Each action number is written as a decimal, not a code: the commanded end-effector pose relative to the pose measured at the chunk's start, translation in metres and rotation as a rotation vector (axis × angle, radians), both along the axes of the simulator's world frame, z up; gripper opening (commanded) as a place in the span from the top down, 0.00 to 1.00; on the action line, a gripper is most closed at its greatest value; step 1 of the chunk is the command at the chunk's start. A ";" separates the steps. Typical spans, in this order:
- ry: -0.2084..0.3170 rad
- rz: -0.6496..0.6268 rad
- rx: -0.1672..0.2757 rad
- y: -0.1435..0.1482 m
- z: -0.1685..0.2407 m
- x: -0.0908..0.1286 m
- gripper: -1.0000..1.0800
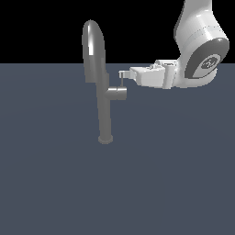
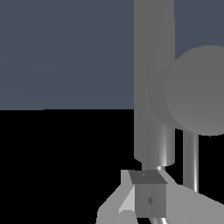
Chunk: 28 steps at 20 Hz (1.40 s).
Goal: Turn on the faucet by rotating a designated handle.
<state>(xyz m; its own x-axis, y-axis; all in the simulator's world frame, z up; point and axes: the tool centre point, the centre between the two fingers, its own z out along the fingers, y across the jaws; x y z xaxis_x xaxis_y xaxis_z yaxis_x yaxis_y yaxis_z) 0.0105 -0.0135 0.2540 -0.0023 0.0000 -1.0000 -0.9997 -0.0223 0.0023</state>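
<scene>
On the dark grey floor (image 1: 55,183) stands the faucet (image 1: 103,105) — a slim upright column on a small round base, its arched spout at the top. A short stub juts toward the exterior view's right, and the thin handle (image 1: 122,82) rises from its end. The white gripper (image 1: 123,74) (reaching in horizontally from the exterior view's right) has its fingertips at the pin's top; whether they pinch it or stand parted, I cannot tell.

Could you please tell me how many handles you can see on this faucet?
1. The thin pin handle stands up from the end of the faucet's side stub, right at the gripper tips. The column could hide another.
</scene>
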 end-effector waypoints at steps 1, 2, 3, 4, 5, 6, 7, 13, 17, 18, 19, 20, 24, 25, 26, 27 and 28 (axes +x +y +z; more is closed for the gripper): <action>0.000 0.000 0.000 0.000 0.003 -0.007 1.00; 0.000 0.000 0.000 0.000 0.005 -0.010 1.00; 0.000 0.000 0.000 0.000 0.006 -0.013 1.00; 0.000 0.000 0.000 0.000 0.006 -0.013 1.00; 0.000 -0.002 -0.001 0.000 0.003 -0.010 1.00; 0.000 -0.002 -0.001 -0.001 0.003 -0.013 1.00; 0.000 -0.002 -0.001 -0.001 0.004 -0.016 1.00; 0.000 -0.001 0.000 -0.001 0.004 -0.036 1.00; 0.000 0.000 0.000 -0.001 0.005 -0.047 1.00; -0.011 -0.006 -0.005 -0.001 0.007 -0.039 1.00; -0.010 -0.005 -0.004 -0.001 0.005 -0.042 1.00; -0.009 -0.004 -0.004 -0.001 0.003 -0.046 1.00; -0.004 -0.002 -0.002 -0.001 -0.006 -0.062 1.00; -0.003 -0.001 -0.001 -0.002 -0.008 -0.066 1.00; -0.002 -0.001 -0.001 -0.002 -0.010 -0.070 1.00; -0.001 0.000 0.000 -0.002 -0.012 -0.074 1.00; -0.001 0.000 0.000 -0.002 -0.012 -0.074 1.00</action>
